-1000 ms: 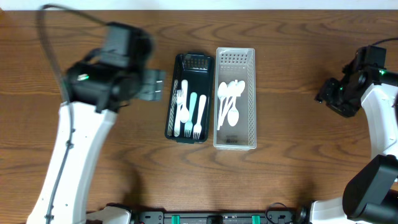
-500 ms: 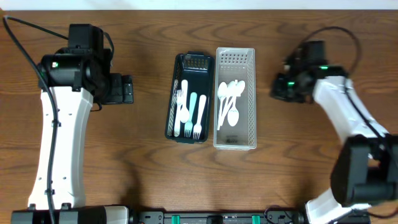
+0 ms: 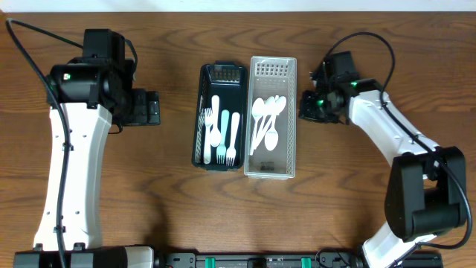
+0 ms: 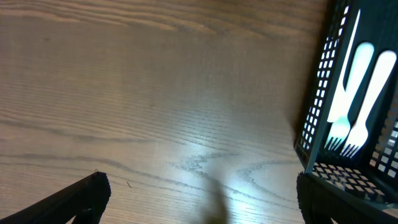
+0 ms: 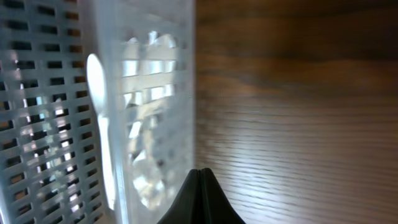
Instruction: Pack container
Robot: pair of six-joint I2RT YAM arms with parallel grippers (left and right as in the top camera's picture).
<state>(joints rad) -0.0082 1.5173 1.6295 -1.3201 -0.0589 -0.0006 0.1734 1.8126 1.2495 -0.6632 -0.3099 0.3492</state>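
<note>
Your white spoon basket (image 3: 271, 162) sits mid-table, its left wall touching the dark fork tray (image 3: 222, 75), where a spoon still lies among the forks. Just beside the basket's right wall is your right gripper (image 3: 306, 107), fingers pinched together on nothing. This looks like a nudging step, so push low and level. Well left of the basket, your left gripper (image 3: 152, 109) gapes wide, empty.

The setting is a robotics test bench. A wood-grain table (image 3: 149, 193) carries two slotted baskets at its centre, one dark (image 3: 223, 73) and one clear (image 3: 272, 69), both holding plastic cutlery. Two white jointed arms, left (image 3: 71, 171) and right (image 3: 383, 130), rise from the table's near edge, along which a black rail (image 3: 245, 261) with green clips runs. A black cable (image 3: 368, 33) loops above the table's far right part.
</note>
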